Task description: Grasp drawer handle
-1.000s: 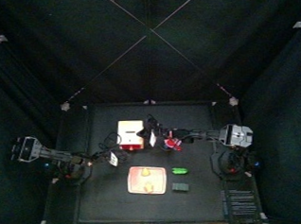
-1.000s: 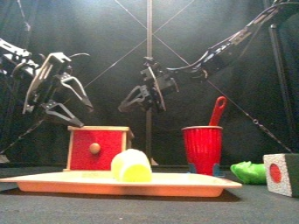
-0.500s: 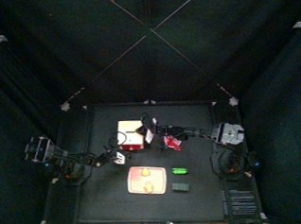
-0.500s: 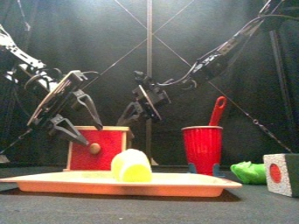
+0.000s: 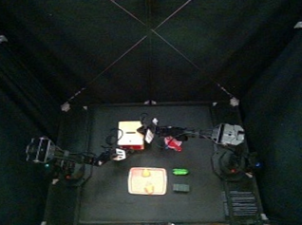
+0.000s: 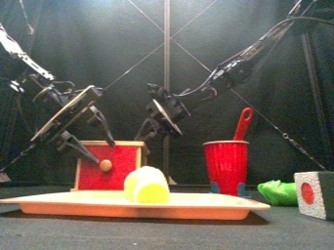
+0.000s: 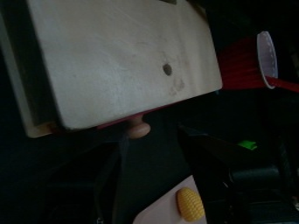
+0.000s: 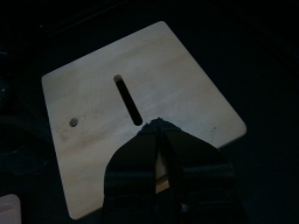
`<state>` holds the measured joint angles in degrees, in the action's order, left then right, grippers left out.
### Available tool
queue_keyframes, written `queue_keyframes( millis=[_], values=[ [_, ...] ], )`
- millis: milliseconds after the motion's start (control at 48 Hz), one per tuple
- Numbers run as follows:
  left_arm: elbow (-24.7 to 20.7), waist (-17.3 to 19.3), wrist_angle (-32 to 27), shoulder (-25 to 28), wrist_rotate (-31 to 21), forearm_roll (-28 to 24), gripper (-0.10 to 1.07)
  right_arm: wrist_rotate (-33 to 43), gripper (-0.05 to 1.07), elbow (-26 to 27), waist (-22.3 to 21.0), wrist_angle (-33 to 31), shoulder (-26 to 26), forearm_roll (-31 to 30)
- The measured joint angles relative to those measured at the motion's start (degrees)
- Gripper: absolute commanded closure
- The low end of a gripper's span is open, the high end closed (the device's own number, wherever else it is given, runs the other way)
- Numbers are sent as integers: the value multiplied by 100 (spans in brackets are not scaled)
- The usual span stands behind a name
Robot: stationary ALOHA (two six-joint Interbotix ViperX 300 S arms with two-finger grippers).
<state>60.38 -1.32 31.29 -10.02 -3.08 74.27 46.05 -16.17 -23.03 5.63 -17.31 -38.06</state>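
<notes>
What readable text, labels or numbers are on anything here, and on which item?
None readable.
Cream-white boxy wooden drawer cabinet with red front: no print, only a round knob.
Red plastic cup: plain.
Grey cube with red dot: a mark, no letters.
Tan-orange flat board: plain.

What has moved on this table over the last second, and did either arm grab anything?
The left tool has come down, open, toward the drawer, ending above its knob without gripping it. The right tool sank a little above the drawer's top, holding nothing. The drawer, the red cup and the tan board stayed put.
</notes>
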Motion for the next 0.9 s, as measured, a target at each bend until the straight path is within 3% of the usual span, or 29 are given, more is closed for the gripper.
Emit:
queue_keyframes(
  millis=[521, 896],
  values=[
    [-246, 185, -18, 554, 0, 26, 14, 26, 61, 0, 9, -9, 9, 18],
    [-264, 237, -114, 606, 0, 105, 33, 18, 61, 0, 9, -18, 9, 18]
  ],
)
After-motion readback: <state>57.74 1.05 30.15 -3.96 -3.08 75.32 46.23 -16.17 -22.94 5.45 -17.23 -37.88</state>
